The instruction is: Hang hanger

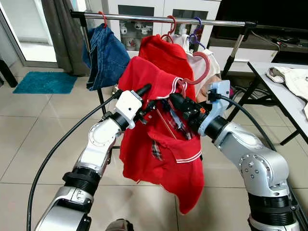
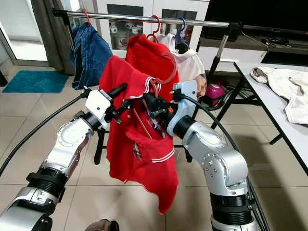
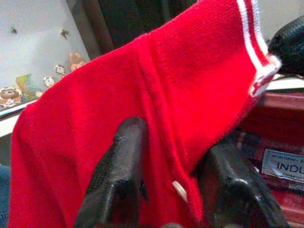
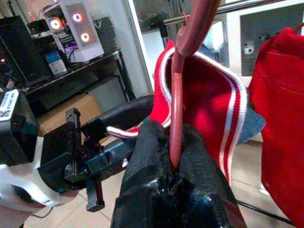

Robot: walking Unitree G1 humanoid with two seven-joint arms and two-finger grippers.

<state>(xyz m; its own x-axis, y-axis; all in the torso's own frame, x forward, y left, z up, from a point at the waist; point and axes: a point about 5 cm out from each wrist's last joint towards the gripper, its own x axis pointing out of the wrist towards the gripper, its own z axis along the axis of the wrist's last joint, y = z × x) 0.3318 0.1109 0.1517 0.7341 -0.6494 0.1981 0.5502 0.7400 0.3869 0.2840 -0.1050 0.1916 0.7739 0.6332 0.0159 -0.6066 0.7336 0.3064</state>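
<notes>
The left end effector (image 3: 173, 190) has its fingers partly apart, at the shoulder of the red polo shirt (image 1: 159, 144). The right end effector (image 4: 173, 156) is clamped tight on the red hanger (image 1: 199, 72) stem. Its hook rises upright, seemingly below the rail (image 1: 159, 18).

The scene is evenly and brightly lit, with daylight admitted through the glass door at the upper left and reflected softly off the pale glossy floor tiles (image 1: 33, 139). Only faint shadows are cast. Both eye views are sharp. In the left wrist view the red knitted polo shirt (image 3: 142, 118) is rendered grainy and slightly blurred; the background is defocused.
</notes>
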